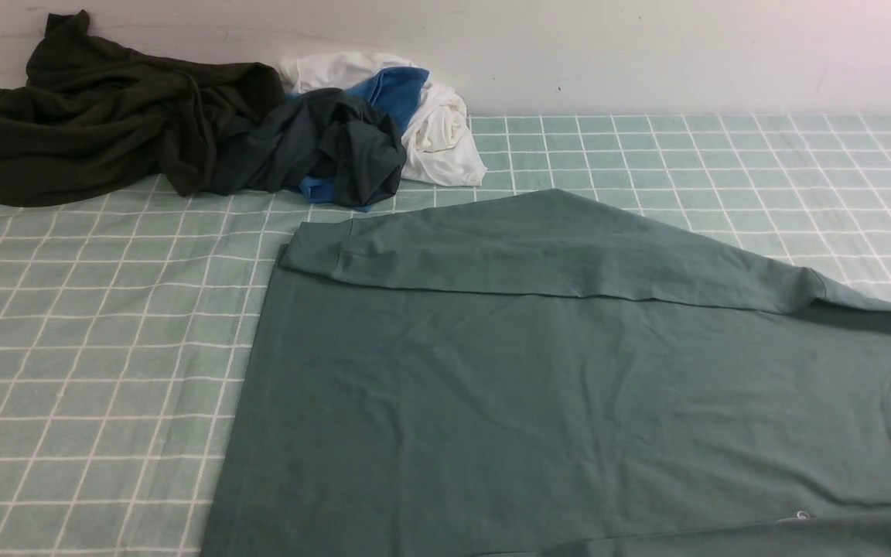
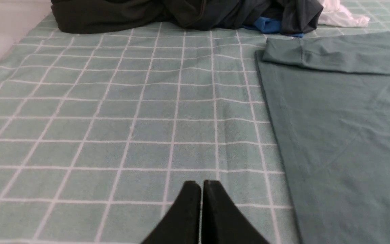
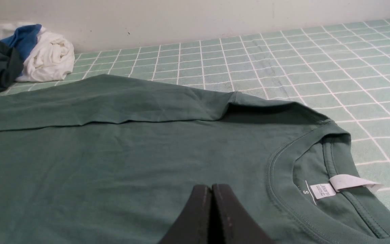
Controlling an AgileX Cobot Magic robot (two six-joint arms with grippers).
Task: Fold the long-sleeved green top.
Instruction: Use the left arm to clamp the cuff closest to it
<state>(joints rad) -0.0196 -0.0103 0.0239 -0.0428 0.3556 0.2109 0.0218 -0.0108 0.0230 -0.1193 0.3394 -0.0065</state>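
The green long-sleeved top [image 1: 538,387] lies flat on the checked cloth, its neckline [image 3: 303,176] toward the right and its hem toward the left. Its far sleeve [image 1: 538,247] is folded across the body, cuff [image 1: 322,247] at the hem side. My left gripper [image 2: 201,184] is shut and empty above bare cloth, left of the top's hem edge [image 2: 273,128]. My right gripper [image 3: 211,188] is shut and empty, hovering over the chest just left of the collar with its white label [image 3: 347,183]. Only a bit of my left gripper shows in the front view, at the bottom left corner.
A very dark olive-black garment [image 1: 97,116], a dark slate-grey garment with blue cloth [image 1: 337,147] and a white garment [image 1: 438,131] are piled at the back left against the wall. The green-and-white checked cloth [image 1: 90,340] covers the table.
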